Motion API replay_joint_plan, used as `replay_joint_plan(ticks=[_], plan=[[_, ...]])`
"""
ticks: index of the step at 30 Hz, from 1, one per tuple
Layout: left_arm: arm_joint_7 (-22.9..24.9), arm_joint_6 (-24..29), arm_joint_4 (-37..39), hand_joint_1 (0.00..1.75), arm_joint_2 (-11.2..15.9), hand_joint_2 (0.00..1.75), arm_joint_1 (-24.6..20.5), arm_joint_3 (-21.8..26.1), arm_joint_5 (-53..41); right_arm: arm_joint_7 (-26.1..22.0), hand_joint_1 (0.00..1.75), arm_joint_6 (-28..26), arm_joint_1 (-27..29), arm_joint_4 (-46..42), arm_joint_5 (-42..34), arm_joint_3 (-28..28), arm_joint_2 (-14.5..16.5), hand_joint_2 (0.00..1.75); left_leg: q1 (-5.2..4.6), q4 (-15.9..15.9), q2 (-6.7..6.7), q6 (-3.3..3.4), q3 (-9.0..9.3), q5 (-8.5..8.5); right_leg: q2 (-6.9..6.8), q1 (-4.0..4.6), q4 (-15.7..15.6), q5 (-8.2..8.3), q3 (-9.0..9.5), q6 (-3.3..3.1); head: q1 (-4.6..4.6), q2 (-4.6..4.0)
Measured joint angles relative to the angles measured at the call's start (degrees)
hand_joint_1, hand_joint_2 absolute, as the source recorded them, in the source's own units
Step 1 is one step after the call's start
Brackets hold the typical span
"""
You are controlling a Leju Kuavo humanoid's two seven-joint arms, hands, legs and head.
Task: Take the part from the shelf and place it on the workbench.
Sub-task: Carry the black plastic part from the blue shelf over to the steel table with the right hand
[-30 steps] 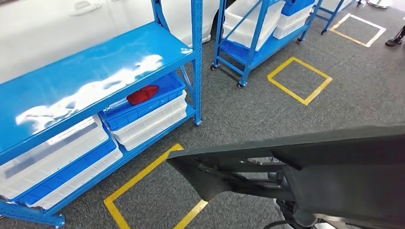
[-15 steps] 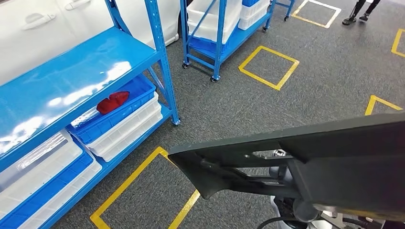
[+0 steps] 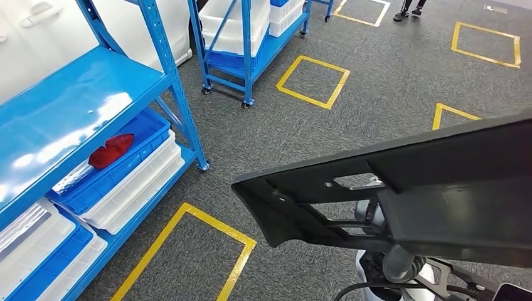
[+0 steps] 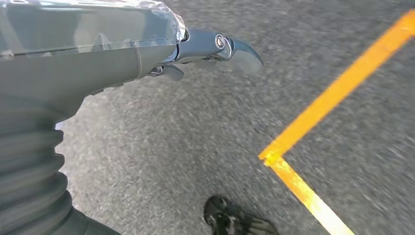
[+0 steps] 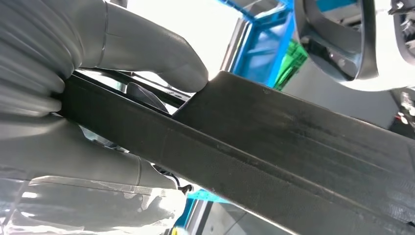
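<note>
Part: the long dark plastic part [image 3: 401, 188] is off the shelf and carried low in front of the robot, crossing the head view from its pointed end at centre to the right edge, above the grey carpet floor [image 3: 351, 132].
Right hand: the right hand [image 5: 73, 112] grips the part, thumb [image 5: 151, 54] pressed on one face and the other fingers wrapped under the opposite one; the hold sits at one end, so most of the length sticks out unsupported.
Left hand: the left hand [image 4: 215, 49] hangs over the floor near a yellow floor line [image 4: 333, 93], holding nothing that I can see; how far its fingers are spread I cannot tell.
Risk, slip: a one-ended grip on a long stiff piece could let it droop or twist out as the body walks or turns.
Risk, strike: the free pointed end could clip the corner post of the blue shelf [image 3: 94, 94] or the wheeled rack [image 3: 248, 56] if the turn is tight.
Risk, placing: no worktop is in sight, so I judge the carry has some way to go; more steps mean more chances of a jolt.
Blue bin: a blue bin [image 3: 135, 153] on the lower shelf, near its front corner, holds a red piece [image 3: 111, 150].
White bins: white bins [image 3: 132, 185] are stacked under it; contents hidden.
Far bins: more white and blue bins [image 3: 235, 28] sit on the wheeled rack; contents not visible.
</note>
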Motion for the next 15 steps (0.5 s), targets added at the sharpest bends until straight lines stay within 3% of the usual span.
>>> replay_joint_plan(ticks=[1, 3, 5, 6, 8, 10, 11, 13, 15], plan=[[-0.28, -0.29, 0.0, 0.0, 0.01, 1.75, -0.1, -0.01, -0.16, 0.0, 1.75, -0.38, -0.04, 0.0, 0.17, -0.07, 0.0, 1.75, 0.01, -0.16, 0.69, 0.38, 0.0, 0.13, -1.62, 0.02, 2.14, -1.3, -1.03, 0.25, 0.0, 0.0], [-0.83, -0.7, 0.0, 0.0, 0.03, 1.75, 0.0, -0.03, -0.51, 0.0, 1.75, -1.1, -0.1, 0.0, 0.39, -0.14, 0.0, 1.75, -0.22, -0.2, 2.17, 0.8, -0.07, 0.11, -4.52, -0.03, 9.61, -5.08, -4.65, 0.64, 0.0, 0.0], [-1.15, -0.98, 0.0, 0.0, 0.02, 1.75, 0.09, -0.05, -0.7, 0.01, 1.75, -1.58, -0.05, 0.04, 0.47, -0.37, -0.02, 1.75, -0.41, -0.18, 3.73, 0.86, -0.13, 0.03, -5.09, -0.26, 15.5, -6.93, -7.54, 0.87, 0.0, 0.0], [-1.25, -1.08, 0.0, 0.0, -0.01, 1.75, 0.0, -0.07, -0.74, 0.01, 1.75, -1.7, -0.03, 0.09, 0.48, -0.54, -0.04, 1.75, -0.47, -0.17, 4.44, 0.84, -0.11, -0.01, -5.24, -0.33, 15.4, -6.28, -7.43, 0.88, 0.0, 0.0], [-1.32, -1.15, 0.0, 0.0, -0.17, 1.75, -0.27, -0.09, -0.6, 0.01, 1.75, -1.72, -0.09, 0.22, 0.63, -0.82, -0.1, 1.75, -0.54, -0.17, 5.66, 0.66, 0.11, -0.18, -6.35, -0.31, 8.68, -2.74, -3.7, 0.64, 0.0, 0.0], [-1.5, -1.05, 0.0, 0.0, -0.47, 1.75, -0.42, -0.09, -0.15, 0.01, 1.75, -1.94, -0.34, 0.38, 1.15, -0.86, -0.19, 1.75, -0.79, -0.13, 6.64, 0.22, 0.38, -0.46, -8.43, 0.2, 1.18, -0.46, 0.33, -0.01, 0.0, 0.0], [-1.65, -1.0, 0.0, 0.0, -0.61, 1.75, -0.45, -0.08, 0.1, 0.01, 1.75, -2.29, -0.47, 0.49, 1.49, -0.86, -0.25, 1.75, -0.89, -0.12, 7.1, -0.06, 0.48, -0.59, -9.0, 0.46, -0.57, -0.18, 1.18, -0.36, 0.0, 0.0], [-1.93, -0.99, 0.0, 0.0, -0.95, 1.75, -0.51, -0.06, 0.5, 0.01, 1.75, -3.47, -0.64, 0.74, 2.23, -0.85, -0.46, 1.75, -0.99, -0.22, 8.1, -0.66, 0.71, -0.73, -8.23, 0.71, -1.16, -0.19, 1.13, -1.01, 0.0, 0.0], [-2.05, -0.99, 0.0, 0.0, -1.26, 1.75, -0.66, -0.04, 0.66, 0.01, 1.75, -4.8, -0.79, 0.97, 2.86, -0.73, -0.73, 1.75, -0.77, 0.5, 7.2, -1.27, 0.63, -1.49, -7.09, 0.46, -1.61, 0.1, 1.26, -1.7, -0.01, 0.0]])
